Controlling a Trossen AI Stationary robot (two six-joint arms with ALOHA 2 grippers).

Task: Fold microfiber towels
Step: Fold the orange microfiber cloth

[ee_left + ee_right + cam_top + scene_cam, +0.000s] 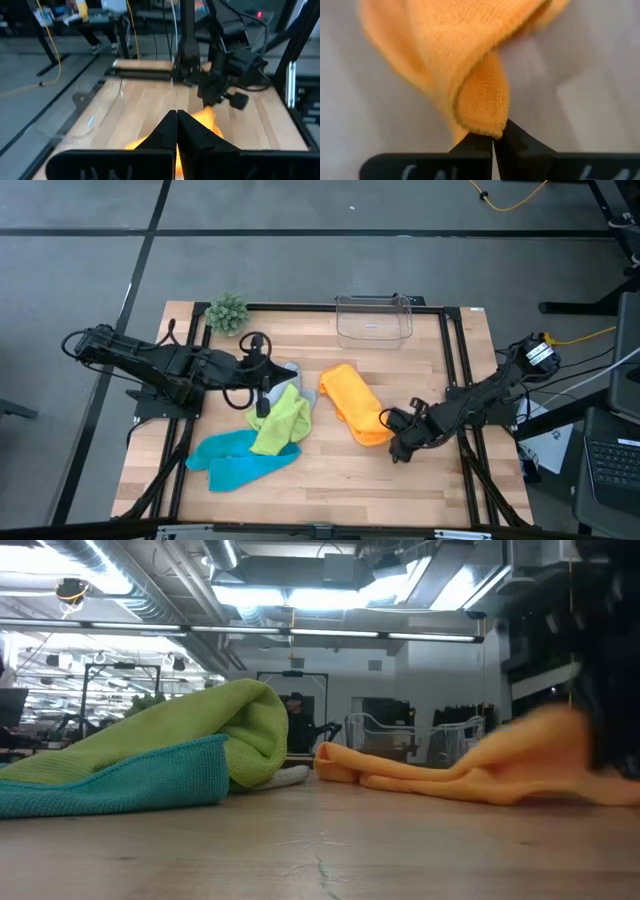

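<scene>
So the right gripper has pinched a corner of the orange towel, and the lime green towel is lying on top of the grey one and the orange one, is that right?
Not quite. The right gripper is shut on a corner of the orange towel, but the high view shows the lime green towel lying over the grey towel and the turquoise towel, apart from the orange one.

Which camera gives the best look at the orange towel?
The high view: the whole orange towel lies bunched mid-table, the right gripper shut on its corner. The right wrist view shows only that pinched corner, the low view a flattened side, the left wrist view a sliver.
</scene>
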